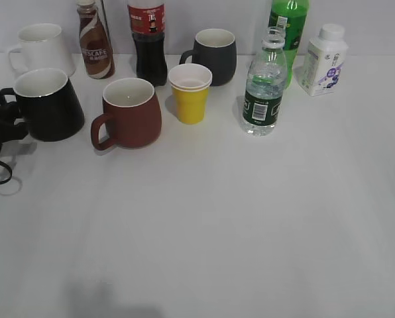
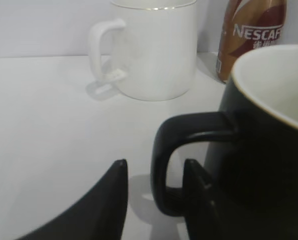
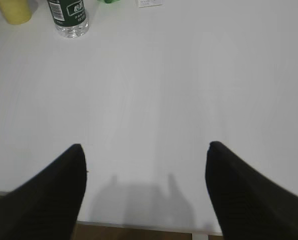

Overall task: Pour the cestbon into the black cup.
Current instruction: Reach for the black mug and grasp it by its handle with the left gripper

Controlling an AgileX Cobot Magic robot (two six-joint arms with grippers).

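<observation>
White, matte tabletop [image 1: 250, 225] fills the exterior view under a pale wall. At the left edge stands the large glossy black cup [image 1: 48, 104], white inside and flaring toward its base, with the dark left gripper [image 1: 0, 122] at its loop handle. Beside it sits a brown-red mug [image 1: 131, 114], then a yellow paper cup [image 1: 190, 93]. Further right, the cestbon, a clear ribbed plastic bottle with a dark green label [image 1: 264, 85], stands upright and uncapped, well apart from the black cup.

From the left wrist, two black fingers [image 2: 106, 205] stand apart, straddling the smooth handle [image 2: 181, 150], not closed on it. A white ceramic mug [image 2: 154, 47] stands behind.

From the right wrist, the right gripper [image 3: 145, 190] hangs spread wide over bare table, the cestbon's base [image 3: 69, 17] far ahead.
</observation>
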